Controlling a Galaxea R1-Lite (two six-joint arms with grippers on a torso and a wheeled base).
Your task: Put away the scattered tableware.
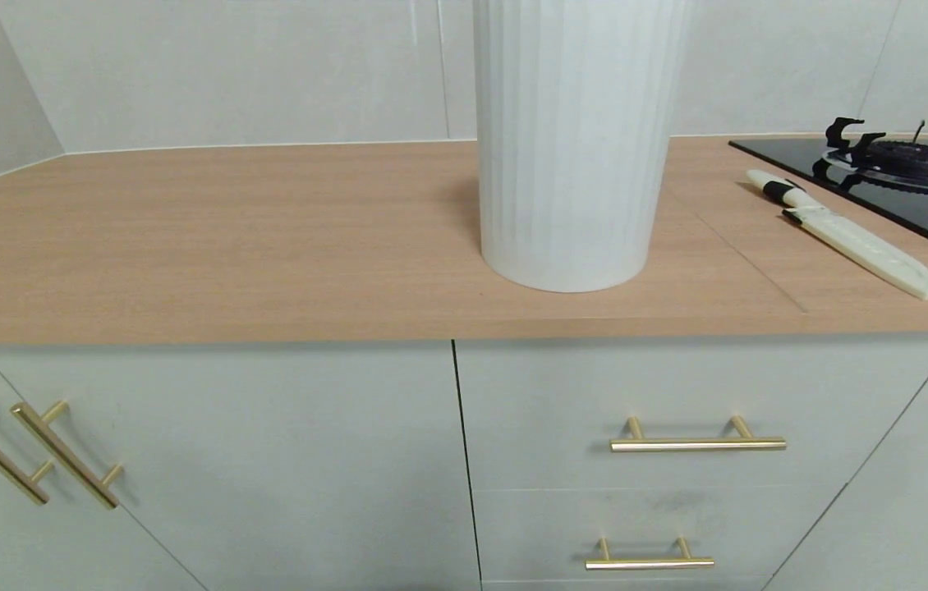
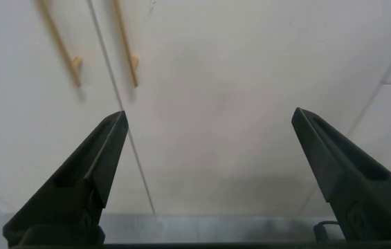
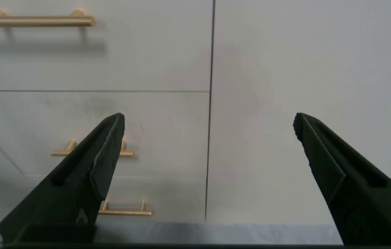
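Left gripper (image 2: pixel 209 128) and right gripper (image 3: pixel 209 128) gape wide, empty; the knife (image 1: pixel 842 238) lies well above them; better grasp its handle crosswise.

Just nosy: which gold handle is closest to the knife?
The upper drawer handle, right below the counter; the lower drawer handle and two left door handles sit farther off.

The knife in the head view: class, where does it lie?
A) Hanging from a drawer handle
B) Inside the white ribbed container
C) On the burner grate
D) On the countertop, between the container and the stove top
D: the knife lies flat on the wooden countertop, to the right of the white ribbed container and apart from it, beside the black stove top.
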